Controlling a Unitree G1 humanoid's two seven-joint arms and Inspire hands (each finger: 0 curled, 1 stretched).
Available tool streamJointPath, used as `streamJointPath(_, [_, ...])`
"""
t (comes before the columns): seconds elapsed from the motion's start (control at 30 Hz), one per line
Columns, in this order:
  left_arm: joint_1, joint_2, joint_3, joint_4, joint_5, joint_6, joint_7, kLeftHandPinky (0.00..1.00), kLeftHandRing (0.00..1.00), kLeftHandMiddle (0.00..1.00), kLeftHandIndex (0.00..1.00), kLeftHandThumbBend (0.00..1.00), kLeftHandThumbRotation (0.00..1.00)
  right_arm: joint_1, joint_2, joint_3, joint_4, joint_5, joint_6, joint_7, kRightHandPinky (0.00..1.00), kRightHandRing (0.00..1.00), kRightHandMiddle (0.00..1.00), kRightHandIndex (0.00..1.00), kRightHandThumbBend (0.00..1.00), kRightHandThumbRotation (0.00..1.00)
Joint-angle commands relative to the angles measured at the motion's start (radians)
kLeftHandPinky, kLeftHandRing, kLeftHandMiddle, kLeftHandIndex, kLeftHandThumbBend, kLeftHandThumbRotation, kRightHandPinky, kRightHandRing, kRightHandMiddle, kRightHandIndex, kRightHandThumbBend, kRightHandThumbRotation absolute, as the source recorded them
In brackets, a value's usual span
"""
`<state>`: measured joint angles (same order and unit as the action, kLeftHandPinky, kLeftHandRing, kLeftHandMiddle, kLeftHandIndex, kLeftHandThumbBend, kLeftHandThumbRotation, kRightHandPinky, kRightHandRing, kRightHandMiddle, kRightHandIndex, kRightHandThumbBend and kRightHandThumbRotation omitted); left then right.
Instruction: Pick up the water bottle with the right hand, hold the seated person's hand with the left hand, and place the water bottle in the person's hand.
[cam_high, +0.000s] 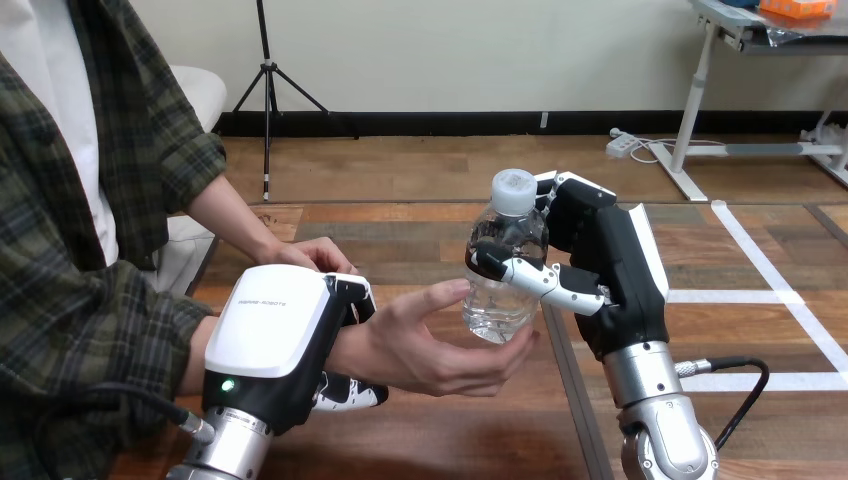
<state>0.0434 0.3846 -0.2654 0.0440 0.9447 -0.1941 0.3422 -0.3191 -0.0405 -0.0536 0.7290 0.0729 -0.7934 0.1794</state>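
**Layout at the table.** The far edge of the wooden table runs across the middle of the view. A dark seam crosses the top from near the bottle toward the near edge, passing just left of the right forearm. Right of that arm the tabletop lies open, marked by white tape lines. On the left, the person's arms and the robot's left arm crowd the space.

**Right hand.** The right hand is raised above the table on an upright forearm. It grasps the water bottle, with its thumb wrapped across the front and its fingers behind. The bottle stands upright with its white cap on top.

**Left hand.** The left hand lies with its white back upward over the person's wrist. It is clasped round the wrist, with fingers curling out beneath.

**Person's hands.** The person's held hand is open and cupped just under the bottle's base. Its thumb tip is against the bottle's side and its fingertips are below the bottom. Whether the base rests on the fingers cannot be told. The person's other hand rests on the table behind the left hand.

**Count.** One bottle, one cap, two robot hands, two hands of the person.
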Motion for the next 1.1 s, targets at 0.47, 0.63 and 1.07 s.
streamJointPath(0.47, [-0.061, 0.005, 0.007, 0.013, -0.026, -0.027, 0.037, 0.34, 0.34, 0.37, 0.35, 0.92, 0.0, -0.044, 0.022, 0.003, -0.085, 0.034, -0.016, 0.016, 0.38, 0.41, 0.45, 0.48, 0.6, 0.0])
streamJointPath(0.63, [-0.059, 0.003, 0.01, 0.013, -0.037, -0.03, 0.035, 0.34, 0.34, 0.37, 0.35, 0.91, 0.0, -0.019, 0.035, 0.009, -0.111, 0.068, -0.021, 0.048, 0.36, 0.4, 0.45, 0.47, 0.6, 0.0])
streamJointPath(1.07, [-0.053, 0.001, 0.011, 0.008, -0.051, -0.021, 0.031, 0.34, 0.35, 0.38, 0.36, 0.9, 0.0, 0.057, 0.048, 0.03, -0.19, 0.097, -0.02, 0.096, 0.33, 0.37, 0.42, 0.46, 0.61, 0.0])
